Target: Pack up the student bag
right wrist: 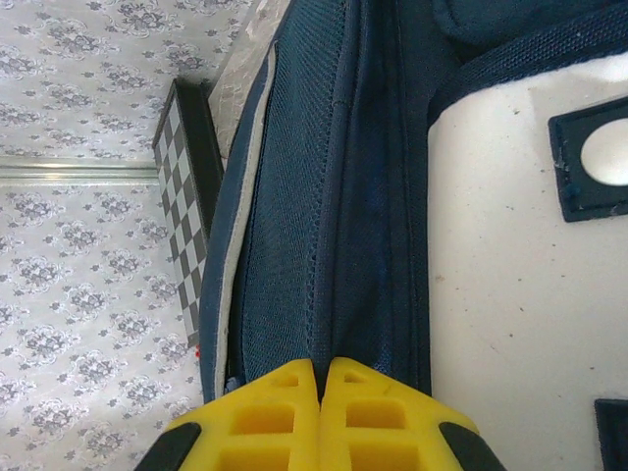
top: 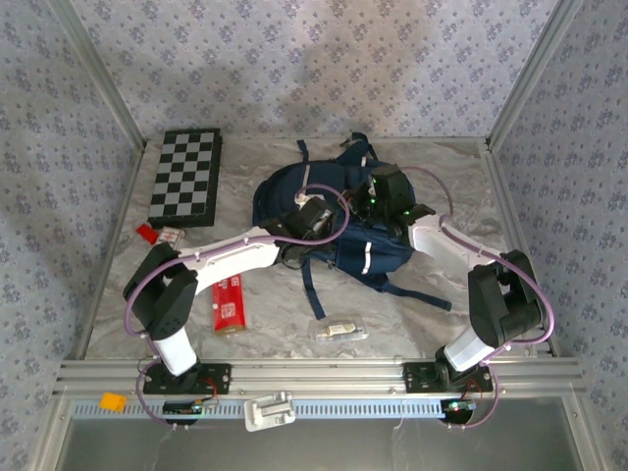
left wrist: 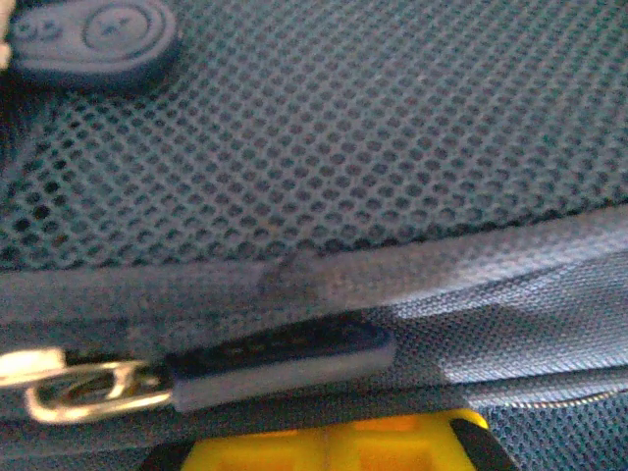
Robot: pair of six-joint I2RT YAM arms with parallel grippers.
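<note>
The student bag (top: 339,240), navy blue with white panels, lies in the middle of the table. My left gripper (top: 304,240) is down on its left half. In the left wrist view its yellow fingertips (left wrist: 329,442) are shut against blue mesh fabric (left wrist: 324,147), with a dark zipper pull (left wrist: 280,358) and its metal ring (left wrist: 83,390) lying just beyond them, not gripped. My right gripper (top: 373,201) is at the bag's upper right. There the yellow tips (right wrist: 321,365) are shut on a fold of the bag's navy fabric (right wrist: 339,245), beside a white panel (right wrist: 510,275).
A folded chessboard (top: 186,177) lies at the back left, also visible past the bag (right wrist: 186,196). A red packet (top: 229,304), a small red item (top: 147,233) and a clear wrapped item (top: 339,332) lie on the crinkled sheet near the front. Patterned walls enclose the table.
</note>
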